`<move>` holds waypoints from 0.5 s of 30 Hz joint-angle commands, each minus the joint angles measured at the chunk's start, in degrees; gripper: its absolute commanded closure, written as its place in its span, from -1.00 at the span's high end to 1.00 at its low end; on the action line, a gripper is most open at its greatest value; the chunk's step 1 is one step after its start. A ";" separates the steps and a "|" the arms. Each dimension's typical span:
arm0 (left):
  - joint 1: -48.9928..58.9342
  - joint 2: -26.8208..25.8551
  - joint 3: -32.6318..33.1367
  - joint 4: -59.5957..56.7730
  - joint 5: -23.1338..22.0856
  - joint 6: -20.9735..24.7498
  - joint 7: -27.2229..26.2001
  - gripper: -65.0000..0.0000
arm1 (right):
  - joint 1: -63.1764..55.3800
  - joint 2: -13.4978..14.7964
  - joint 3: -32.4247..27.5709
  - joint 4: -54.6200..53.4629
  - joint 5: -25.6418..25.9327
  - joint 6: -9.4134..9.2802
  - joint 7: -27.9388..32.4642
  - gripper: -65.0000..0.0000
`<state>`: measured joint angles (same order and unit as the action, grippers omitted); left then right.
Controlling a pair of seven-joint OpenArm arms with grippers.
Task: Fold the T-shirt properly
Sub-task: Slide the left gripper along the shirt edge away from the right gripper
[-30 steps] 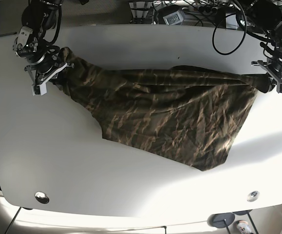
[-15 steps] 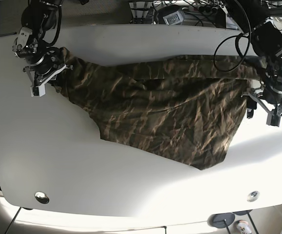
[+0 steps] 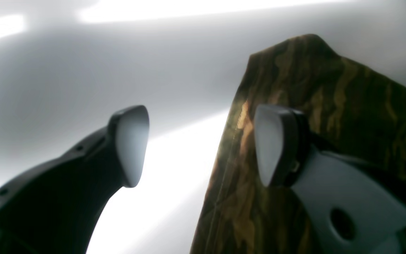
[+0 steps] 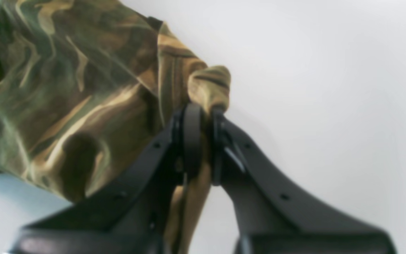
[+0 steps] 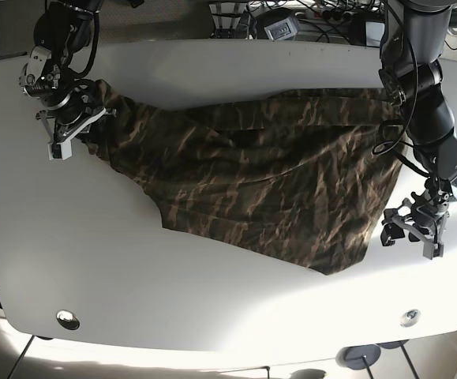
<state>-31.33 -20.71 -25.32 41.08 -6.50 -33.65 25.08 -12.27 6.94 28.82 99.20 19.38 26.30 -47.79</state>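
on the white worktop (image 5: 228, 308) the shirt (image 5: 260, 181) lies spread out, wrinkled, with one long edge near the back and a point hanging toward the front. my right claw (image 4: 203, 141) is pinched tight on a bunched bit of the shirt at the far corner by the worktop's edge. my left claw (image 3: 199, 144) is wide apart and holds nothing. one of its pads is over the shirt's edge and the other is over bare worktop.

here is what i think could go wrong. if i close the left claw too high, it may catch only air. if i go too low, it may grab both layers or scrape the worktop. the right claw has only a small fold of cloth, so a hard pull could make it slip out. pulling with one claw alone could drag the whole shirt sideways and add more wrinkles.

i can see no words, tags or brand marks on the shirt or the claws.
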 commanded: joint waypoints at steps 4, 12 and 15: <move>-5.72 -1.05 3.74 -11.59 -0.84 -0.07 -7.19 0.32 | 0.45 0.58 0.24 0.89 0.62 -0.06 1.24 -0.93; -6.07 1.59 7.69 -20.55 -0.93 0.46 -9.74 0.32 | 0.45 0.40 1.12 1.07 0.62 -0.06 1.24 -0.93; -6.16 4.67 7.69 -21.70 -0.84 0.46 -8.69 0.32 | 0.54 0.31 1.73 0.98 0.62 -0.06 1.24 -0.93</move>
<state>-37.01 -16.16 -17.87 19.77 -8.40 -33.08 12.38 -12.27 6.63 30.35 99.20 19.35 26.30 -47.81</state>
